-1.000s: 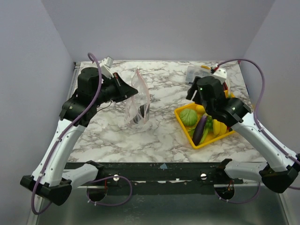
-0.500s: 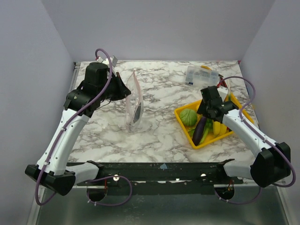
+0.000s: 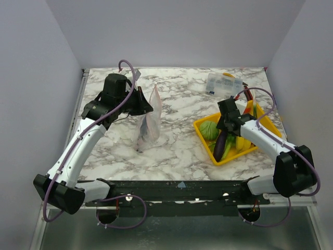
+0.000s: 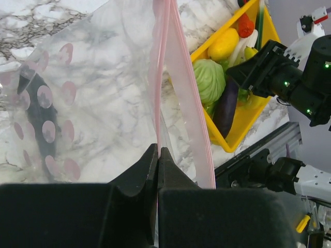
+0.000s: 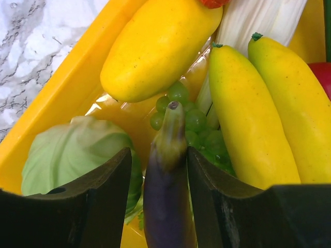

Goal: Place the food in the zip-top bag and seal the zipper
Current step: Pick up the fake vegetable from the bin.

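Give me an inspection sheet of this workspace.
Surface: marble table, white and grey.
Job's things: zip-top bag upright, mouth open, dark item inside; eggplant, cabbage and bananas in the yellow tray.
Clutter: clear compartment box at the far edge.
Tools: left tool shut on the zipper; right tool open, astride the eggplant's stem end.
Cables: purple cables loop above both arms.
Surroundings: plain walls on three sides; nothing else seen.

yellow tray R, clear compartment box behind, marble tbl
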You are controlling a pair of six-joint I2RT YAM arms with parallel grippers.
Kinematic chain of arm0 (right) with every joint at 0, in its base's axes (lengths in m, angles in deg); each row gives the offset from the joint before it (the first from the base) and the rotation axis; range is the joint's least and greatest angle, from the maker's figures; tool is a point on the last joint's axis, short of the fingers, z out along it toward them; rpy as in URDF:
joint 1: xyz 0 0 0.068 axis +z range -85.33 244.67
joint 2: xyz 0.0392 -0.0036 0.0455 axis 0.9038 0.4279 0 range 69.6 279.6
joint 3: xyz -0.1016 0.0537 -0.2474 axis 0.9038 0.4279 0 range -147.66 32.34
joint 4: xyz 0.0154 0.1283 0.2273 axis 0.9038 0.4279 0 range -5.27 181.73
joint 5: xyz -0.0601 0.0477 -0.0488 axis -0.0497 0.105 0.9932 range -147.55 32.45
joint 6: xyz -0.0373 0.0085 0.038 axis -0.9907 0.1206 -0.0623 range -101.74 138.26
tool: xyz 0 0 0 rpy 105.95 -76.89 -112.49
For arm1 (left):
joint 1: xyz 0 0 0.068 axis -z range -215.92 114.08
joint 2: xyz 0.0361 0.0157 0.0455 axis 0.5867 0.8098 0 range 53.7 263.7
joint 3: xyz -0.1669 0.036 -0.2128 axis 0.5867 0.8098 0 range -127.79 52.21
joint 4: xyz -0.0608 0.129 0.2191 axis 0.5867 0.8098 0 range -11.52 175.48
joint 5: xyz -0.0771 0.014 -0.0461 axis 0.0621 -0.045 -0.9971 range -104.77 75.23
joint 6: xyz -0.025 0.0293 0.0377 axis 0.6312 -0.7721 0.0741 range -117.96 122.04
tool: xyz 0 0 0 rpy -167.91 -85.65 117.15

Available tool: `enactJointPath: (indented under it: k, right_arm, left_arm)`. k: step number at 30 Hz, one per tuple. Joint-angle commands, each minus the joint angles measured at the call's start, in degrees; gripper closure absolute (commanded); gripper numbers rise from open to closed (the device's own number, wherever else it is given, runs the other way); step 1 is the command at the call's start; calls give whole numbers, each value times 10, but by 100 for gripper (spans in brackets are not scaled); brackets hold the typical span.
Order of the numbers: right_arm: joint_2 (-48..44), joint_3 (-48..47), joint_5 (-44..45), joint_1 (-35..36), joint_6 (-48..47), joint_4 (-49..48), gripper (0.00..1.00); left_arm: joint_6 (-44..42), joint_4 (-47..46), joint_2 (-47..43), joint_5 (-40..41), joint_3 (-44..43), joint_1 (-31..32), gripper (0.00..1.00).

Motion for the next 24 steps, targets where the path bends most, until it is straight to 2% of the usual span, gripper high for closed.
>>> enactJointPath:
  k: [1,4,6,7,9,11,16,19,21,24]
  right_arm:
    - [11,9,18,-3,8,-15,50]
    - [20,14,17,-3,6,-21,52]
    - [19,12,18,-3,2,-19,74]
    - [13,12,21,-3,0,-18,80]
    - [-4,11,28,-3,-14,-21,87]
    - [-24,0,40,-3,-24,-5,100]
    - [-103,-41,43,-2,-75,21,100]
    - [-153,-72,15,-3,-103,15,100]
    - [-178,-92,-39,-2,-122,-6,100]
    - [-210,-95,-148,-2,-129,-104,100]
  left_arm:
    - [0,-41,-9,-49,19,-3,100]
    - [-1,-44,-13,-50,29,-3,100]
    - [-2,-47,-17,-51,35,-3,100]
    - [-3,-49,-21,-50,38,-3,100]
    - [-4,-54,-27,-48,45,-3,100]
    - [-5,-54,-30,-46,48,-3,100]
    - [-6,-55,-35,-46,53,-3,100]
    - [-6,-58,-40,-46,56,-3,100]
    - [-5,-58,-40,-47,57,-3,100]
    - [-3,-60,-38,-54,58,-3,100]
